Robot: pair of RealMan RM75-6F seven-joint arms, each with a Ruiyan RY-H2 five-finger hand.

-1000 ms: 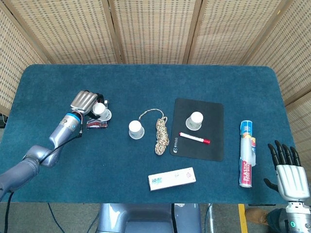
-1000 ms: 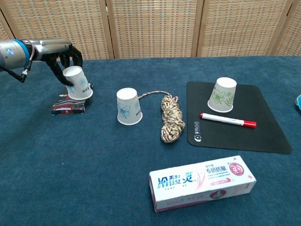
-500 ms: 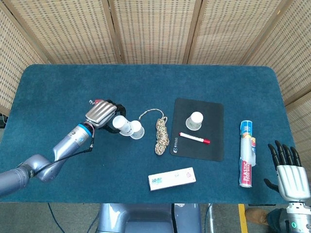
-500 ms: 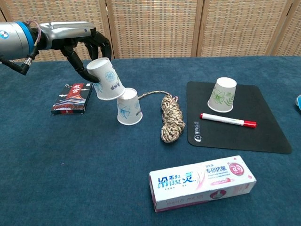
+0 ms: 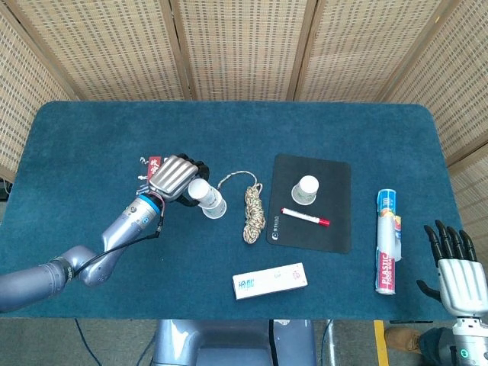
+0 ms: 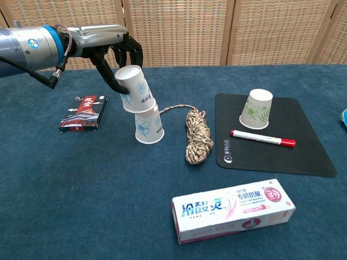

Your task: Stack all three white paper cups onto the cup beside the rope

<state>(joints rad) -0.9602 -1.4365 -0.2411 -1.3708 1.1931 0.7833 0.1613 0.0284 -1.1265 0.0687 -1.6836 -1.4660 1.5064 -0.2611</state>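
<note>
From the head view, the left hand point(image 5: 174, 177) grips a cup point(image 5: 200, 191) upside down, its fingers wrapped round it, and has carried it rightward since half a second ago so it now sits over the base cup point(image 5: 215, 206) just left of the rope point(image 5: 252, 211), where before it only leaned against that cup's side; the card box point(image 5: 153, 164) it left behind shows partly behind the hand. A third cup point(image 5: 306, 189) stands upside down on the black mat point(image 5: 335, 221) above the red-capped pen point(image 5: 304, 217), as it did earlier. The right hand point(image 5: 460, 268) rests at the counter's point(image 5: 91, 137) near right corner, fingers spread and holding nothing. In the chest view, the left hand point(image 6: 118, 60) holds the cup point(image 6: 136, 89) tilted, its rim now resting on top of the base cup point(image 6: 148, 124) rather than beside it; the rope point(image 6: 197, 135), third cup point(image 6: 256, 109), pen point(image 6: 263, 138), box point(image 6: 84, 113) and toothpaste carton point(image 6: 233, 210) lie unchanged
</note>
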